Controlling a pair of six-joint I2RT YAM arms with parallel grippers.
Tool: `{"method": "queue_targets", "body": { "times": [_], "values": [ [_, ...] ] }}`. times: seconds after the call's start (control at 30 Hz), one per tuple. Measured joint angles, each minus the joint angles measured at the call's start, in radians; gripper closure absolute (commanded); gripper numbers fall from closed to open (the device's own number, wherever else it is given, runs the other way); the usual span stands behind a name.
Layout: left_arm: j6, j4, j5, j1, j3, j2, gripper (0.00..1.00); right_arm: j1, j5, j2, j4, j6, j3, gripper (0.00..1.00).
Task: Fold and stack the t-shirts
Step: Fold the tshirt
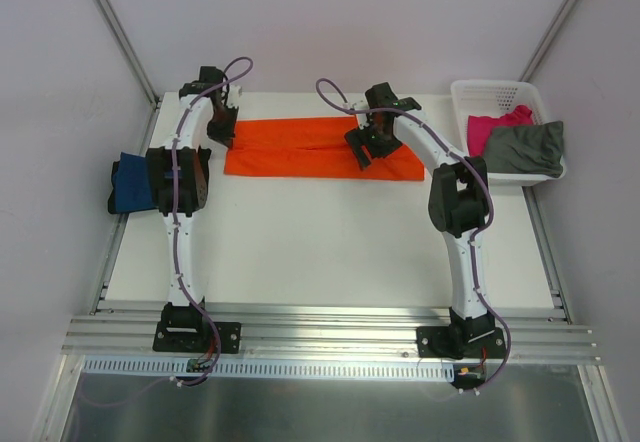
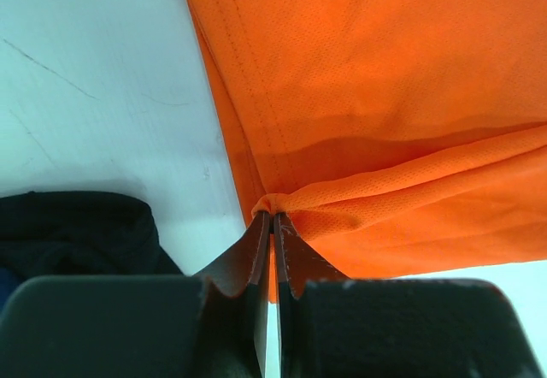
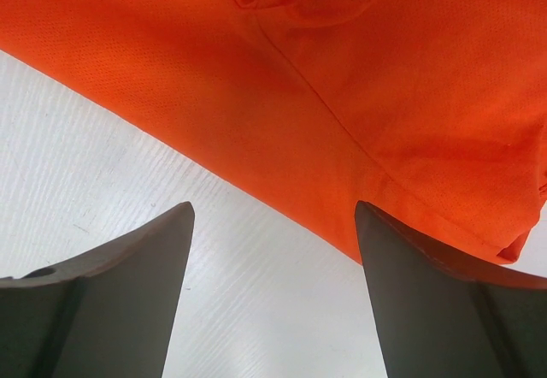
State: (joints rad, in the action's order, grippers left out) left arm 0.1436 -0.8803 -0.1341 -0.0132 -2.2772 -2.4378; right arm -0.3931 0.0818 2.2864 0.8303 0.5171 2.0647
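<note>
The orange t-shirt (image 1: 310,149) lies folded into a long strip across the far part of the table. My left gripper (image 1: 222,134) is shut on the strip's left edge; in the left wrist view the cloth (image 2: 385,96) bunches at the closed tips (image 2: 273,217). My right gripper (image 1: 361,154) is open just above the strip's near right edge; the right wrist view shows the orange cloth (image 3: 359,79) beyond the spread fingers (image 3: 274,209). The navy t-shirt (image 1: 128,184) lies folded at the table's left edge. The magenta t-shirt (image 1: 495,127) and the grey-olive t-shirt (image 1: 528,147) lie in the basket.
The white lattice basket (image 1: 485,92) stands at the far right corner. The dark navy cloth also shows in the left wrist view (image 2: 77,233). The white table (image 1: 330,252) runs to the metal rail at the near edge.
</note>
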Motion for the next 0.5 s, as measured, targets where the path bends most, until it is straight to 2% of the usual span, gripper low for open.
{"method": "queue_targets", "body": {
  "times": [0.33, 0.5],
  "values": [
    [-0.002, 0.037, 0.088, -0.021, -0.032, -0.048, 1.00, 0.003, -0.029, 0.000, -0.016, -0.009, 0.005, 0.20],
    [-0.002, 0.039, 0.097, -0.033, -0.033, -0.069, 1.00, 0.030, -0.025, 0.019, -0.030, -0.045, 0.093, 0.20]
  ]
}}
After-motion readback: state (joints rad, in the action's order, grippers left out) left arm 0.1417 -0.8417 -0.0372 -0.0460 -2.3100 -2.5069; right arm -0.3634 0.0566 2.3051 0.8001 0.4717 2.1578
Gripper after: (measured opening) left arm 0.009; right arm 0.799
